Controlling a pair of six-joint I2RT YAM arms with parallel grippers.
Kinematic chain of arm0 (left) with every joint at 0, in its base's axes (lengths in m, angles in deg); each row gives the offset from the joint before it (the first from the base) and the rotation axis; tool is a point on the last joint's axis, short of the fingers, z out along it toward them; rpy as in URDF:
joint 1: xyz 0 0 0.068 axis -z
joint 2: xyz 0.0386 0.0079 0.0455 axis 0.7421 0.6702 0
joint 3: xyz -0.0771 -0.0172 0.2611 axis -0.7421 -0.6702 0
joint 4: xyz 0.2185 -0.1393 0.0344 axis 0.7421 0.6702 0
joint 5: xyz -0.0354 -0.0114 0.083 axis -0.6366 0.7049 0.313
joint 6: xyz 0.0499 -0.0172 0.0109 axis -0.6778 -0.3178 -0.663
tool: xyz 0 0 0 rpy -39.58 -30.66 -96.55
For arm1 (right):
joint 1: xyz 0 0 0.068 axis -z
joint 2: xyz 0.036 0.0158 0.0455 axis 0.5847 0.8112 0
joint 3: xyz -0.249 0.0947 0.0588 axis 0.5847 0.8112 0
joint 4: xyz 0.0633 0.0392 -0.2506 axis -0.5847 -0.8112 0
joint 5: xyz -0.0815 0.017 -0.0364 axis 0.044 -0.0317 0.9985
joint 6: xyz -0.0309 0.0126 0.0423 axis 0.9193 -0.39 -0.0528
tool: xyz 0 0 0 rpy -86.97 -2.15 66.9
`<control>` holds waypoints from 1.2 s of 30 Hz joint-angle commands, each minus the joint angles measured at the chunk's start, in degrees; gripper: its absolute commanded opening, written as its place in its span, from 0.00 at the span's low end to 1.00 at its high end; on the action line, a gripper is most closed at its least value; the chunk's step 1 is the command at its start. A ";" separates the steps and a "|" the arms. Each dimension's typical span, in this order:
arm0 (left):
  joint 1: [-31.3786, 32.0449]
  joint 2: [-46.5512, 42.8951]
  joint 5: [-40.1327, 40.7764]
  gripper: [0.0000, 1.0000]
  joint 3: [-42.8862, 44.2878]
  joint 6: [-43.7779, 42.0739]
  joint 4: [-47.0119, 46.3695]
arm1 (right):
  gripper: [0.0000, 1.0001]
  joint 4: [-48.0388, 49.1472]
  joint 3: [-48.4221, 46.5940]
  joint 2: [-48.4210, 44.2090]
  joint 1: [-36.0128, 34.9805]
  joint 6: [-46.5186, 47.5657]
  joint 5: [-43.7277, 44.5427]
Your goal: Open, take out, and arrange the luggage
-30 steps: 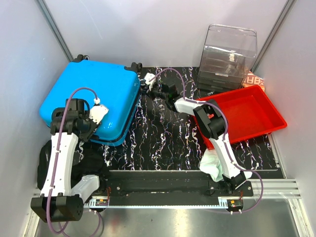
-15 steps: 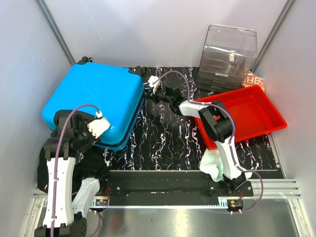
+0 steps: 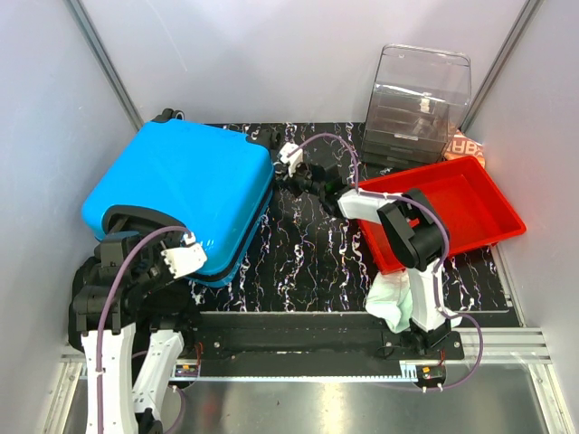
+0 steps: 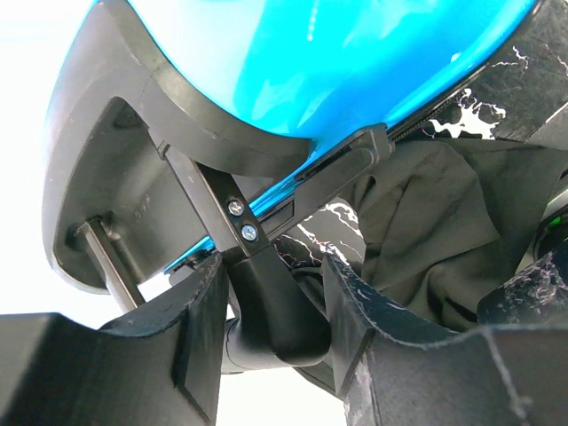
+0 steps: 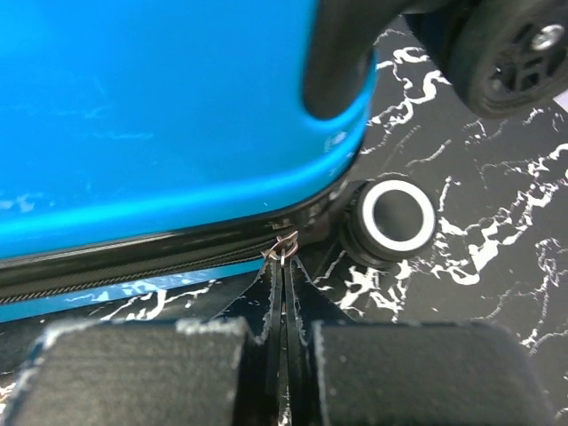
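Observation:
The luggage (image 3: 185, 194), a bright blue hard-shell case, lies at the left on the black marbled mat, its near end raised. My left gripper (image 3: 172, 258) is at that near end, shut on the black handle (image 4: 266, 297), which fills the gap between its two fingers (image 4: 191, 342). My right gripper (image 3: 294, 170) is at the case's far right corner, shut on the small metal zipper pull (image 5: 284, 251) beside a black-and-white wheel (image 5: 390, 217). The zipper (image 5: 133, 275) runs left along the black seam. Blue shell (image 4: 337, 62) fills the top of the left wrist view.
A red tray (image 3: 452, 165) sits at the right, touching the right arm. A clear drawer box (image 3: 421, 99) stands behind it. A dark cloth (image 4: 426, 231) lies under the case's near end. A white cloth (image 3: 389, 303) lies by the right arm's base. Grey walls close both sides.
The left gripper has drawn back toward the near edge holding the handle, lifting that end. The case has swung and shifted right. The right gripper followed the corner right.

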State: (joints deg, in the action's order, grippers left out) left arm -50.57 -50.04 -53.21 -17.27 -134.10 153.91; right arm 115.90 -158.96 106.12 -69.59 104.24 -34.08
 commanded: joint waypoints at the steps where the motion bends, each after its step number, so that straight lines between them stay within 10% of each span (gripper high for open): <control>1: 1.78 -1.34 -7.28 0.00 -0.58 -9.65 12.46 | 0.00 1.67 -7.87 0.17 4.79 1.69 6.62; 13: 1.87 -1.34 -6.75 0.00 -2.34 -9.83 12.28 | 0.00 9.80 -25.01 13.35 8.04 5.83 0.65; 24: 1.86 -0.46 -6.58 0.00 -2.52 -8.61 12.28 | 0.00 23.63 -34.60 22.42 7.96 0.82 -22.36; 29: 1.87 0.68 -6.93 0.99 0.11 -2.46 8.60 | 0.00 29.78 -26.52 19.79 7.52 -2.16 -27.21; 36: 1.86 9.89 -18.34 0.99 13.63 12.63 2.36 | 0.00 35.32 -17.65 15.83 6.82 -6.13 -29.50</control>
State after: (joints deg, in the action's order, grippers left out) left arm -48.87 -45.71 -61.80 -11.81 -131.50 156.56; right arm 139.79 -180.03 130.14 -61.96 101.23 -57.99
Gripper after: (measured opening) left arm 0.987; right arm 0.010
